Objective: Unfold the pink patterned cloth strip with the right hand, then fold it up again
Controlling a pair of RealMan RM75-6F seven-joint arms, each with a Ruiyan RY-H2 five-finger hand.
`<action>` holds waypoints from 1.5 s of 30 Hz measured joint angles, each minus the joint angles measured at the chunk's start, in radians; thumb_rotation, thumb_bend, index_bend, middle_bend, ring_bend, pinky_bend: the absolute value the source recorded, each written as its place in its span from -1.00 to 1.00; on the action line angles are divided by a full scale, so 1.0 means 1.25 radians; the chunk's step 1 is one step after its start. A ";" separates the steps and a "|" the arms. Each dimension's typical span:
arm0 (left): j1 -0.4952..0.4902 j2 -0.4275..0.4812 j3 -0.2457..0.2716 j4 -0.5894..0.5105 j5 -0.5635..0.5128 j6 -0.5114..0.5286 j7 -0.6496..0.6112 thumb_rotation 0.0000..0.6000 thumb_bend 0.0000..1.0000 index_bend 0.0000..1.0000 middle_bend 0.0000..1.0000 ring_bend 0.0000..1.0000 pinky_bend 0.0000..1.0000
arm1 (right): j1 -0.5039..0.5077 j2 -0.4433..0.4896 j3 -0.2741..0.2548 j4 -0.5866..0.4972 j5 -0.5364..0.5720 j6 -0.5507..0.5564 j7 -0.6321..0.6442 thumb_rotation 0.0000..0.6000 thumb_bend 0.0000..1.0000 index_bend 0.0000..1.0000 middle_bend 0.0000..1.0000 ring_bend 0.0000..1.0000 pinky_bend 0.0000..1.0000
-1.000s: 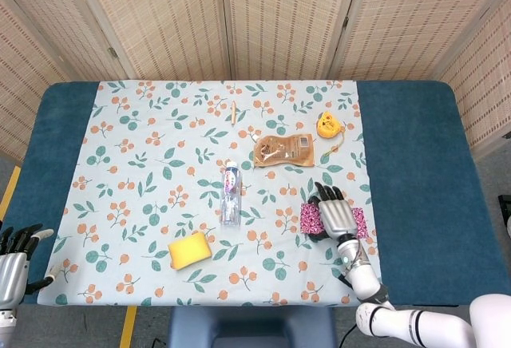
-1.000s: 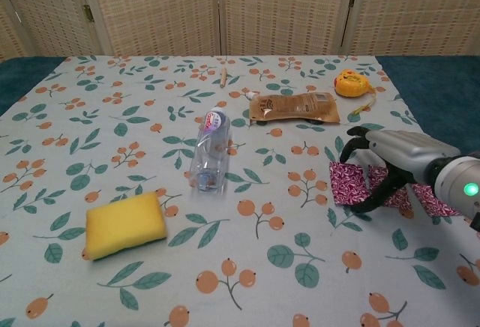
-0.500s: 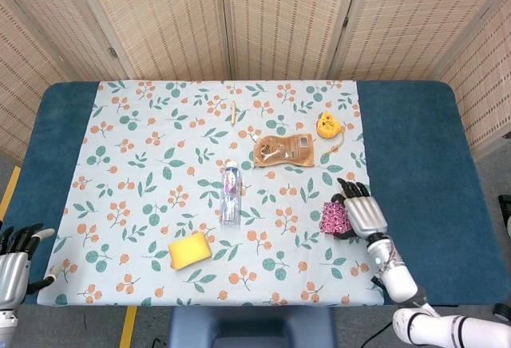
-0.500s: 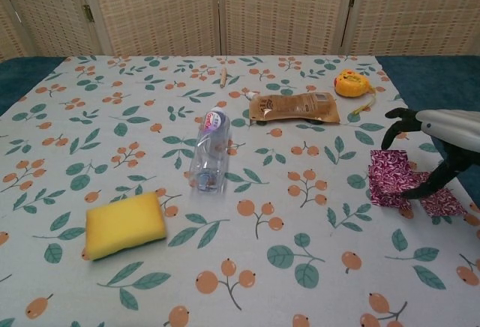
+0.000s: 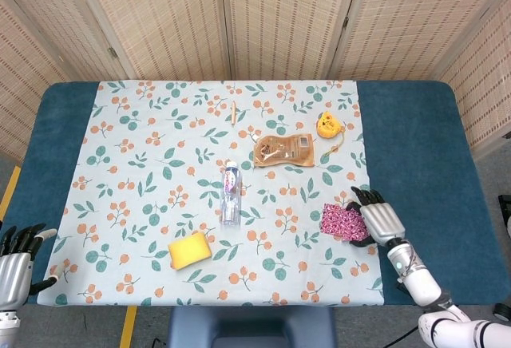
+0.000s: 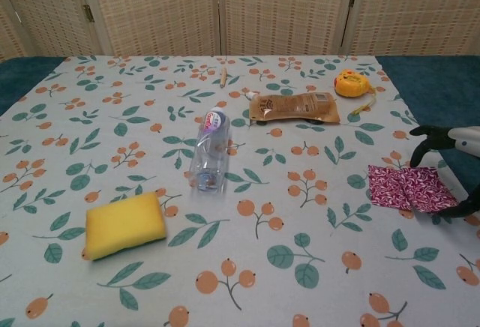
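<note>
Currently one pink patterned cloth strip [image 5: 344, 221] is lying flat on the floral tablecloth [image 5: 160, 164] near its right edge, and the right hand [image 5: 378, 219] is sitting just beside its right end with fingers spread and nothing in them; in the chest view the dark fingertips [image 6: 424, 133] are arching over the cloth's far right side, though whether they are touching it is hard to tell. One left hand [image 5: 16, 264] is hanging open off the table's near left corner, well apart from everything.

Counting the rest: one clear plastic bottle [image 5: 231, 194] is lying on its side near the middle, one yellow sponge [image 5: 190, 250] is resting nearer the front edge, one brown pouch [image 5: 283, 151] is lying flat beyond the bottle, one yellow tape measure [image 5: 326, 125] is sitting just right of the pouch, and one thin wooden stick [image 5: 233, 113] is lying towards the back.

Compared with a second ago, the right hand is no longer covering the cloth; it is now further right, and the cloth is showing as a shorter, uncovered patch shifted rightward with it.

Beneath the tablecloth a blue table [image 5: 415, 148] is showing on both sides, and woven screen panels [image 5: 279, 21] are standing behind it.
</note>
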 measured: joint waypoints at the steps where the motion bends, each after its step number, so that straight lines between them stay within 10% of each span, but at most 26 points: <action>1: 0.001 0.001 0.000 -0.002 0.000 0.001 0.001 1.00 -0.34 -0.43 -0.63 -0.70 -1.00 | 0.000 0.001 -0.001 0.005 -0.009 -0.001 0.007 0.79 -0.66 -0.42 -0.92 -1.00 -1.00; 45: 0.012 0.010 0.004 -0.018 0.002 0.010 0.010 1.00 -0.34 -0.43 -0.63 -0.70 -1.00 | -0.013 -0.025 0.000 0.126 -0.107 -0.034 0.153 0.77 -0.66 -0.56 -0.94 -1.00 -1.00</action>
